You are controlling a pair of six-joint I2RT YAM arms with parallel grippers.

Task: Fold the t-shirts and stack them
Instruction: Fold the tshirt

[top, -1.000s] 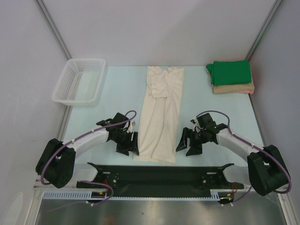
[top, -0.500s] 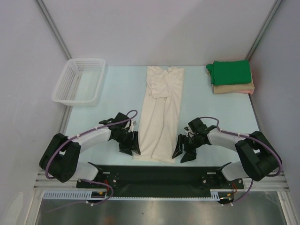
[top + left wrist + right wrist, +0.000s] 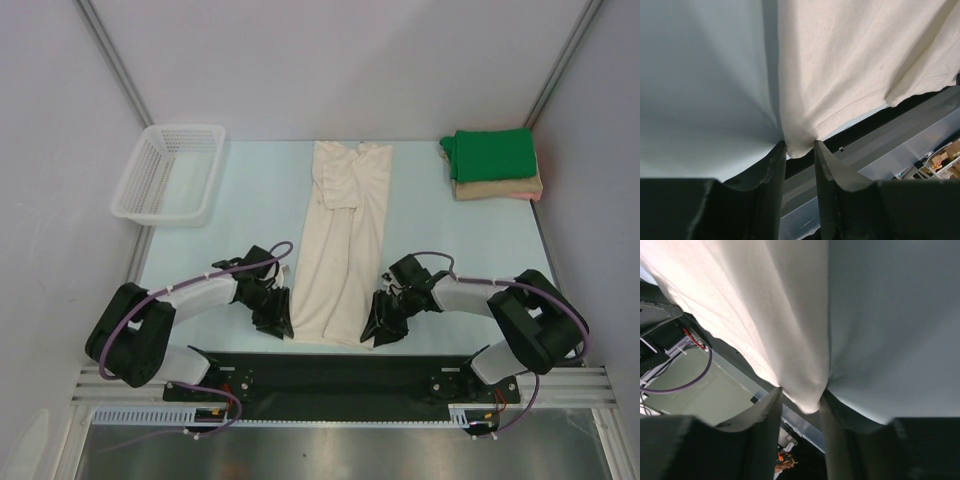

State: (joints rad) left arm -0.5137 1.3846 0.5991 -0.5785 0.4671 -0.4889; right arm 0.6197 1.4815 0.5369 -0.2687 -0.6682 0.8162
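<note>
left hand [image 3: 799, 148] pinching cream-white t-shirt [image 3: 345, 250] near corner, right hand [image 3: 801, 395] pinching the other corner

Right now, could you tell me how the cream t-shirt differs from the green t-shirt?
The cream t-shirt lies as a long strip down the middle of the table; the green t-shirt is folded compact at the far right corner, atop a folded peach-tan t-shirt. The cream one's near corners sit between the fingers of the left pincer and right pincer; no pincer is near the green one. Both are cloth tees.
</note>
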